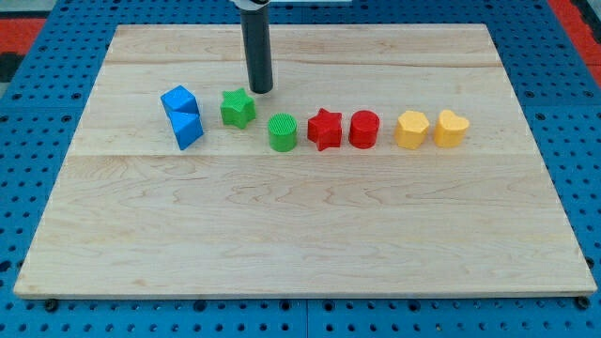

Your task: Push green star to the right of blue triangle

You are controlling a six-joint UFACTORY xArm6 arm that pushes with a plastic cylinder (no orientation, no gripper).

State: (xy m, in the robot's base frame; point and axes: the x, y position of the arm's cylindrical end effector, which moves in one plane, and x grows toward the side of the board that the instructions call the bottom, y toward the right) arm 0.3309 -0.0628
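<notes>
The green star (238, 108) lies on the wooden board (300, 225) in the upper left part. The blue triangle (188, 130) lies to its left and a little lower, with a small gap between them. A blue cube (178, 99) touches the triangle's top side. My tip (262, 90) stands just above and to the right of the green star, close to it; contact cannot be told.
To the star's right runs a row: a green cylinder (282, 131), a red star (325, 129), a red cylinder (364, 129), a yellow block (411, 130) and a yellow heart (451, 128). A blue pegboard surrounds the board.
</notes>
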